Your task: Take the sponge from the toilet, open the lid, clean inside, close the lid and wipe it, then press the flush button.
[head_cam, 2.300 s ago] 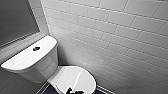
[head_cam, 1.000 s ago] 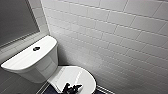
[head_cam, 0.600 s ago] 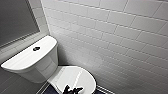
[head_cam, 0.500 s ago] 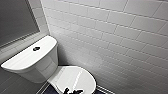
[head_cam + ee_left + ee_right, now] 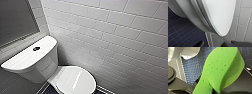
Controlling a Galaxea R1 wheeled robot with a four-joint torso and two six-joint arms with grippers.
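White brick-pattern wall tiles [image 5: 112, 37] are running behind and beside the toilet [image 5: 37, 67], and a flat grey panel [image 5: 15, 20] is sitting on the wall above its tank. Small dark blue floor tiles [image 5: 179, 32] are lying around the toilet's base.

From the head view, the toilet is standing in the corner with its rectangular tank next to the grey panel and its oval bowl pointing away from it. The flush button [image 5: 36, 48], small, dark and round, is sitting in the middle of the tank top. The lid [image 5: 75, 80] is lying closed over the bowl, white and glossy, with nothing resting on it.

The sponge [image 5: 223, 68], bright green and speckled, is not lying on the toilet. The right gripper [image 5: 214, 87] is holding it: its dark jaws are pinching one end so that the pad is bending, off to the side of the toilet's white bowl and above the blue floor.

The left gripper [image 5: 218, 45] is showing as dark blurred shapes low beside the closed lid's rounded front; it is wide open.
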